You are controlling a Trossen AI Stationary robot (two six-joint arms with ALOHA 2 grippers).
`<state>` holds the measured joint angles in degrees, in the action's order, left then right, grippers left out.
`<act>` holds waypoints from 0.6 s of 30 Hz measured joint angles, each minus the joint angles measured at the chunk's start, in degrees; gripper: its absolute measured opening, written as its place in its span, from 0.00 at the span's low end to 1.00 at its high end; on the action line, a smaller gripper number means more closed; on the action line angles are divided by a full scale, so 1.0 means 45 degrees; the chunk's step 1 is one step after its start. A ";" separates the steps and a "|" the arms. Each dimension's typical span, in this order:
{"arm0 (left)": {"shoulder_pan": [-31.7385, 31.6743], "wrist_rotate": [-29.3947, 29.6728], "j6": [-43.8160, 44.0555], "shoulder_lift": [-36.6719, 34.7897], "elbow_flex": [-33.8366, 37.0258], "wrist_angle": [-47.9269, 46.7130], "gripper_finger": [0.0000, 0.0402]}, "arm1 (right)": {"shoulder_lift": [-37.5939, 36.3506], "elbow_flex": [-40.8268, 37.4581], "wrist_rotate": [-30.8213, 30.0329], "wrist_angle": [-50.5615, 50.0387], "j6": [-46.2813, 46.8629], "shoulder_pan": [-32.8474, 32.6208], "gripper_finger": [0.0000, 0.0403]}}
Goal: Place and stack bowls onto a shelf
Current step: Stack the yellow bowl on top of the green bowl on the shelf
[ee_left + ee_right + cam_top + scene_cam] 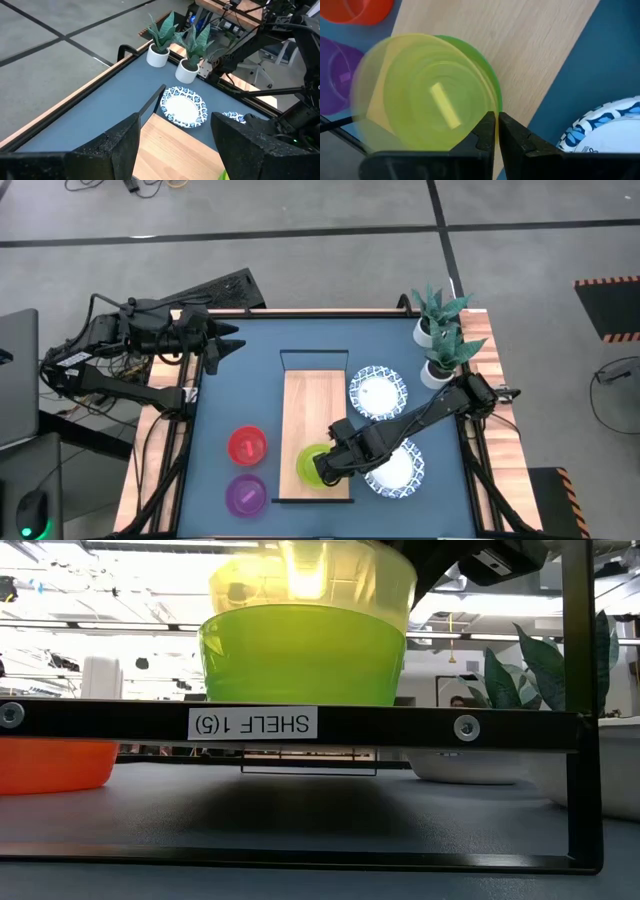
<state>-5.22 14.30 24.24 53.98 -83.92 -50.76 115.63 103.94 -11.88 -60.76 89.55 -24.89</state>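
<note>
The yellow bowl sits over the green bowl, which stands on the near end of the light-wood shelf. In the low view the yellow bowl has its lower part inside the green bowl. My right gripper is above them, shut on the yellow bowl. The red bowl and the purple bowl stand on the table left of the shelf. Two white dishes lie right of it. My left gripper waits open at the far left. My right gripper pinches the yellow bowl's rim on the side toward the table's right. One finger looks to be inside the bowl and the other outside. The fingers come from above. The bowl stays upright, its bottom within the green bowl.
Two potted plants stand at the table's far right corner. The shelf's black frame crosses the low view, labelled SHELF 1(5). The far half of the shelf board is bare wood. The right arm lies over the nearer white dish.
</note>
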 joint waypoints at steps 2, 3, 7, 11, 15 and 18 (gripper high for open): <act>-0.0001 0.0000 -0.0003 0.0000 0.0000 -0.0003 0.56 | 0.0000 -0.0001 0.0005 0.0034 -0.0231 0.0063 0.13; 0.0000 0.0000 -0.0003 0.0000 0.0000 0.0000 0.56 | 0.0000 -0.0005 0.0010 0.0146 -0.0391 0.0070 0.13; 0.0002 0.0000 -0.0008 0.0000 0.0000 -0.0092 0.56 | 0.0000 -0.0005 0.0010 0.0635 -0.1180 0.0201 0.14; 0.0002 -0.0004 -0.0013 0.0000 0.0000 -0.0689 0.56 | 0.0000 -0.0005 0.0082 0.0910 -0.1648 0.0355 0.17; 0.0001 -0.0067 -0.0008 0.0000 0.0000 -0.1258 0.56 | 0.0000 -0.0005 0.0639 0.0969 -0.2013 0.0501 0.23; -0.0003 -0.0087 0.0064 0.0000 0.0000 -0.1631 0.56 | -0.0002 -0.0005 0.0724 0.0969 -0.2211 0.0498 0.31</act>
<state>-5.23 13.91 24.53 53.98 -83.92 -58.10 115.63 103.92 -8.62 -56.40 79.60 -22.65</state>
